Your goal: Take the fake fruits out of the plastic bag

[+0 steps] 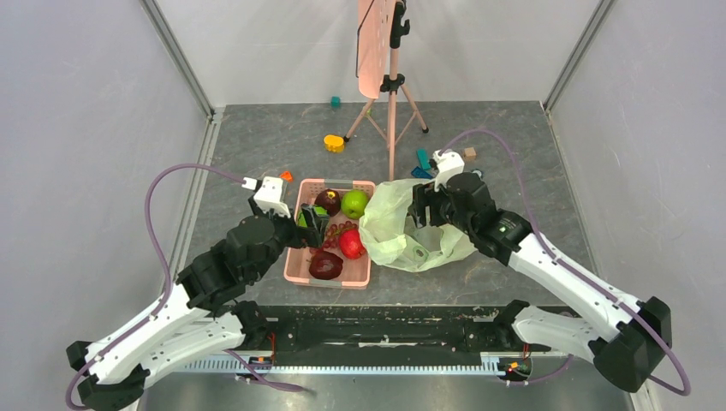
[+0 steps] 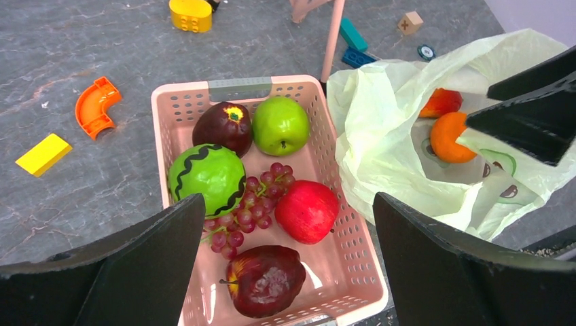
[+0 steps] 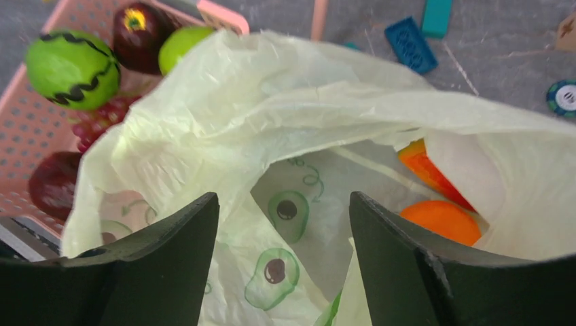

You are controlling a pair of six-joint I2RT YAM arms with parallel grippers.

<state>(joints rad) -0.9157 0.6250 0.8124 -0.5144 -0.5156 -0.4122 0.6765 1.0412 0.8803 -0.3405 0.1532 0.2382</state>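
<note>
Mid-unloading: orange (image 3: 441,221) and orange-red oblong fruit (image 3: 424,166) lie inside plastic bag (image 3: 224,102), right gripper (image 3: 282,200) spread empty at its mouth, left gripper (image 2: 289,200) wide over pink basket (image 2: 238,88); next likely sidestep onto orange, avoiding film.

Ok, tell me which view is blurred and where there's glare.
Right wrist view: the striped green ball and the basket are soft. Left wrist view: sharp, a pale sheen on the dark apple. Top view: evenly lit.
</note>
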